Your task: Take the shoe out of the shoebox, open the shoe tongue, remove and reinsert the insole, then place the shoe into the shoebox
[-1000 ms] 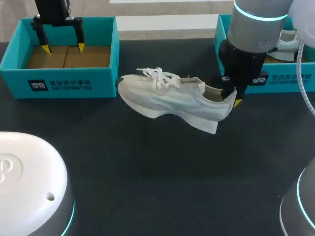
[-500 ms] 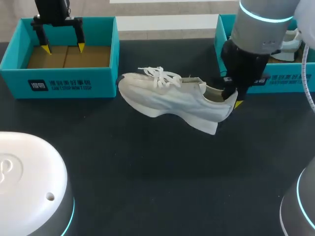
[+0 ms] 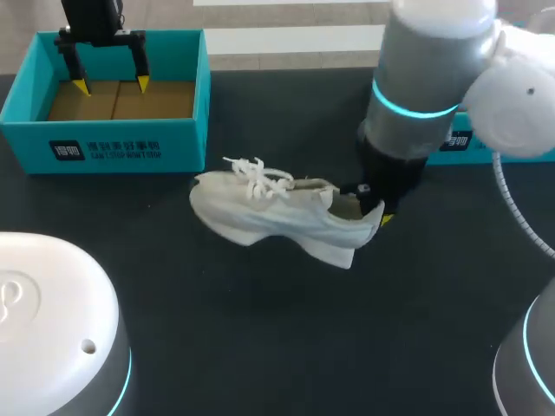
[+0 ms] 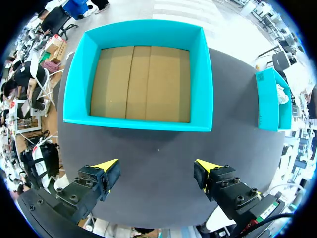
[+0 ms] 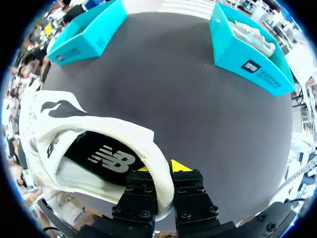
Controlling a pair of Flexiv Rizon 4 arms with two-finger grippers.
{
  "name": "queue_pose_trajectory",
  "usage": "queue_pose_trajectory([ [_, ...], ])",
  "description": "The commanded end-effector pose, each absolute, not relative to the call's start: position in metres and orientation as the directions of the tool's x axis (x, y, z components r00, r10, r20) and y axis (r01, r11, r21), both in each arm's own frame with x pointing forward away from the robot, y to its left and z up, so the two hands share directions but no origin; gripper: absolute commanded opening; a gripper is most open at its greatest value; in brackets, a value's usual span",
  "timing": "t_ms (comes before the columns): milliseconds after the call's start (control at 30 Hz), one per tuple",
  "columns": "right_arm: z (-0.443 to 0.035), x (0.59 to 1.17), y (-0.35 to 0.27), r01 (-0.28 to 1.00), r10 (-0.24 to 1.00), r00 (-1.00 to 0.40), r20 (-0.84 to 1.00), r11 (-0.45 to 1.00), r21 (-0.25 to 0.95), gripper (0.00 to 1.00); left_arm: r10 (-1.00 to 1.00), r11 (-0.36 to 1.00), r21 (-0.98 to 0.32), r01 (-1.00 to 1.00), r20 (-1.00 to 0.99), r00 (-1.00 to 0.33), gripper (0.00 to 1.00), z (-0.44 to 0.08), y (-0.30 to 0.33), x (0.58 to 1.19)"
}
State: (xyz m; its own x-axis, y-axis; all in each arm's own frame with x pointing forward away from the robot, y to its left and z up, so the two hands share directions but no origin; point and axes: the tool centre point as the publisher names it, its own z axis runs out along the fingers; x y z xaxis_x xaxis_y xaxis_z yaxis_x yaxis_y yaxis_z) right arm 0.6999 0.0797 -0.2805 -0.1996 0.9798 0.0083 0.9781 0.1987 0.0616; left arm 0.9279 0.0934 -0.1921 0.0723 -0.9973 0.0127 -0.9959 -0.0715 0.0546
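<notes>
A white shoe (image 3: 273, 212) with loose white laces hangs above the dark table, toe toward the left shoebox (image 3: 113, 139). My right gripper (image 3: 379, 217) is shut on the shoe's heel collar (image 5: 161, 171), one finger inside the shoe and one outside. The black insole (image 5: 106, 158) shows inside the shoe. My left gripper (image 3: 111, 84) hangs open over the left shoebox (image 4: 143, 79), whose brown cardboard floor is bare, with nothing between its fingers (image 4: 106, 171).
A second teal box (image 5: 247, 47) holding another white shoe stands at the table's right rear, partly behind my right arm in the head view. A white rounded robot base (image 3: 48, 321) fills the front left corner.
My right arm has moved the shoe left and toward the front of the table, holding it by the heel. The left arm has not moved.
</notes>
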Motion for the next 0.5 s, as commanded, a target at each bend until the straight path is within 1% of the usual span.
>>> queue_pose_trajectory([
  [33,-0.291,0.704,0.098,0.974,0.974,-0.225,-0.033,0.226,0.029,0.0,-0.997,-0.071,0.054,-0.996,0.013,0.072,1.0,-0.192,0.094,0.928],
  [233,-0.31,0.701,0.1,0.959,0.953,-0.282,-0.109,0.285,0.012,0.0,-0.997,-0.071,0.054,-0.996,0.013,0.072,1.0,-0.192,0.094,0.928],
  [500,-0.33,0.702,0.09,0.962,0.944,-0.264,-0.198,0.272,0.014,0.0,-0.997,-0.071,0.054,-0.996,0.013,0.072,1.0,-0.192,0.094,0.928],
])
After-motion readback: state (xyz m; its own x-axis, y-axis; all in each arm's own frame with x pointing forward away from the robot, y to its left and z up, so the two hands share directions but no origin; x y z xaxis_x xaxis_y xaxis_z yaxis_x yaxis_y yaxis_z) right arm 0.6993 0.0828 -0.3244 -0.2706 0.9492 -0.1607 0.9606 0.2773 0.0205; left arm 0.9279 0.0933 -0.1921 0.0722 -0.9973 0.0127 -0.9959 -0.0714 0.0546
